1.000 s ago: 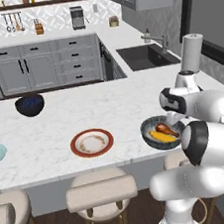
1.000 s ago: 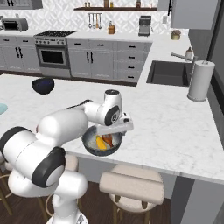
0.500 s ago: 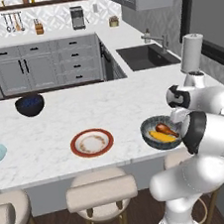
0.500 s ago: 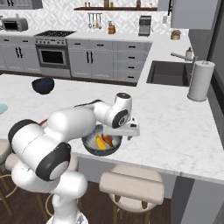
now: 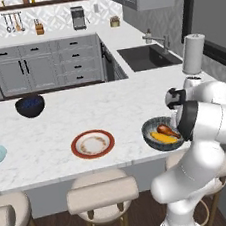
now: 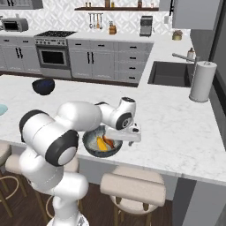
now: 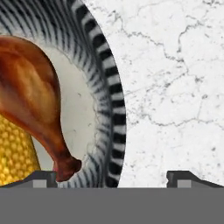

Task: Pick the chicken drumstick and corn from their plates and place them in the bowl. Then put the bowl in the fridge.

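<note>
Fingers (image 7: 112, 178) spread wide, straddling the bowl (image 7: 109, 87) rim, drumstick (image 7: 30, 100) and corn (image 7: 15, 153) inside by one fingertip, bare worktop (image 7: 175, 78) by the other, likely lining up a rim grasp for the fridge.

Bowl (image 7: 109, 100) has a cream inside and a dark-and-pale striped rim, grey-blue from farther off. Drumstick (image 7: 30, 100) is glossy reddish-brown, corn (image 7: 13, 153) bright yellow. Tabletop (image 7: 175, 87) is white marble with grey veins. One plate (image 5: 92, 144) is cream, red-orange rim.
</note>
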{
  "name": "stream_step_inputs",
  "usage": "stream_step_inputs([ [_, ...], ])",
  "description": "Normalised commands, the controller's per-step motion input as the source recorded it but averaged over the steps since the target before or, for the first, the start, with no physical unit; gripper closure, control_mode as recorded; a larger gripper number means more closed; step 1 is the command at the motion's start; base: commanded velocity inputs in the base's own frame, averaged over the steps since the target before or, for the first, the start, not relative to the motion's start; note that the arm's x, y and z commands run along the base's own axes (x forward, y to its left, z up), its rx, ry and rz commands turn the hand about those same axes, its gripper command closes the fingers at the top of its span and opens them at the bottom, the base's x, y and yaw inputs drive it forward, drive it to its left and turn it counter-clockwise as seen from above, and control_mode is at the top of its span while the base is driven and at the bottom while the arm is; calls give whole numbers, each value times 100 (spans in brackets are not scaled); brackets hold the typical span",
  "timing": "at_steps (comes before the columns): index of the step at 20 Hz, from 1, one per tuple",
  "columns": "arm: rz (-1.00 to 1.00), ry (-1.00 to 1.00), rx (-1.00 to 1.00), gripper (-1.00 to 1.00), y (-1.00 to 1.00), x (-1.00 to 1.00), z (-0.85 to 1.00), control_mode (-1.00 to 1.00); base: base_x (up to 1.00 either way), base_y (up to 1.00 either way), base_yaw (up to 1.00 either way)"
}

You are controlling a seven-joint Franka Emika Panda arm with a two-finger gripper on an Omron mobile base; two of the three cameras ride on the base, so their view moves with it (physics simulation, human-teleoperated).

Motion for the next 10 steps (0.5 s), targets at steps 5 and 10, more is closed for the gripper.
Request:
stream_step_inputs([
  [5,0,2,4,100,5,8,-37,-100,0,0,0],
  [10,0,0,4,100,6,0,-15,-100,0,0,0],
])
